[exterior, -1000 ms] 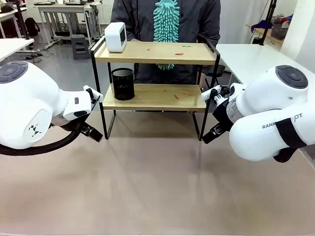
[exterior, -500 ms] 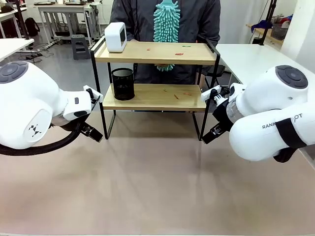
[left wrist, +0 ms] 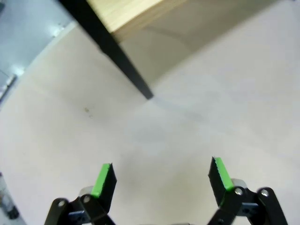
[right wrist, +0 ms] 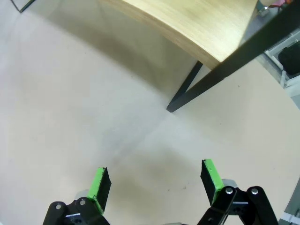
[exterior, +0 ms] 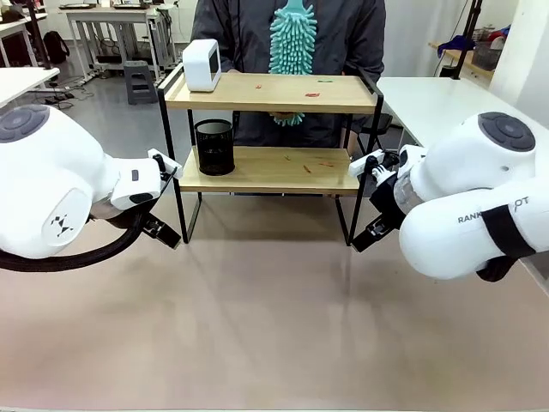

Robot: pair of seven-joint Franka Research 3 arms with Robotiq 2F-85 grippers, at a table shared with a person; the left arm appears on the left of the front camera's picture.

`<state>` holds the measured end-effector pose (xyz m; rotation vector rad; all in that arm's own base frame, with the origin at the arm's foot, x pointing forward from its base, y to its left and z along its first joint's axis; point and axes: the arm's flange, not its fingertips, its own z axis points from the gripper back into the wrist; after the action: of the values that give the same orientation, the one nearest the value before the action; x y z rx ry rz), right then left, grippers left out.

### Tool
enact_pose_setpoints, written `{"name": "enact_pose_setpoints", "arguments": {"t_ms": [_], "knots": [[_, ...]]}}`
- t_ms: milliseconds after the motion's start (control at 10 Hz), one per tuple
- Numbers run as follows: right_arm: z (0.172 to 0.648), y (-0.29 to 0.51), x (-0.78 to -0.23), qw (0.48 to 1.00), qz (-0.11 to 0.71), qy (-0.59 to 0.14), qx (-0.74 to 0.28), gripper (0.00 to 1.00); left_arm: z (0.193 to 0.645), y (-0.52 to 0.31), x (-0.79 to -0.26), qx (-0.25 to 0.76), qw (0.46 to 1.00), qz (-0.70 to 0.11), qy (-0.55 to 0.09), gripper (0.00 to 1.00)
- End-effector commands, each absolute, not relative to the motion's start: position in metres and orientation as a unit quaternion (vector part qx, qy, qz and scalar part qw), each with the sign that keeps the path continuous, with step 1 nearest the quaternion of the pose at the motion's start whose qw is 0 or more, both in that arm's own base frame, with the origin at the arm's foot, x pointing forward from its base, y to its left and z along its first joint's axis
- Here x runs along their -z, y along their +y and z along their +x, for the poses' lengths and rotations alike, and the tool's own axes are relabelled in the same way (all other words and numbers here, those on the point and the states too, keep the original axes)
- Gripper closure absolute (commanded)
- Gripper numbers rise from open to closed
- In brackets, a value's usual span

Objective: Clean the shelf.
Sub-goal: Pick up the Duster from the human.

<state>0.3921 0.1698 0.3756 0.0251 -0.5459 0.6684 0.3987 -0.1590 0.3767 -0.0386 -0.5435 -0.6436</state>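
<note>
Shelf (exterior: 257,91) stands centred at the table's (exterior: 274,326) far edge. Left gripper (left wrist: 161,174): jaws apart, empty, low and just short of the front-left leg (left wrist: 124,61). Right gripper (right wrist: 157,180): jaws apart, empty, near the front-right leg (right wrist: 185,87), not touching.

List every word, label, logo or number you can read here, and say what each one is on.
"RANK": on the right arm, before a black strap that covers the middle of the word.
"OT": on the same arm, past the strap.
On the left arm: a small dark logo, no letters.
On the white box on the shelf: no print I can read.
</note>
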Motion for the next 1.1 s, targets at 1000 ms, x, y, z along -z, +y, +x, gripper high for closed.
{"name": "enact_pose_setpoints", "arguments": {"t_ms": [1000], "knots": [[0.255,-0.108,-0.544,0.867,0.440,-0.230,-0.036,0.00,0.271,0.166,-0.514,0.083,0.815,-0.443,-0.363,0.00]]}}
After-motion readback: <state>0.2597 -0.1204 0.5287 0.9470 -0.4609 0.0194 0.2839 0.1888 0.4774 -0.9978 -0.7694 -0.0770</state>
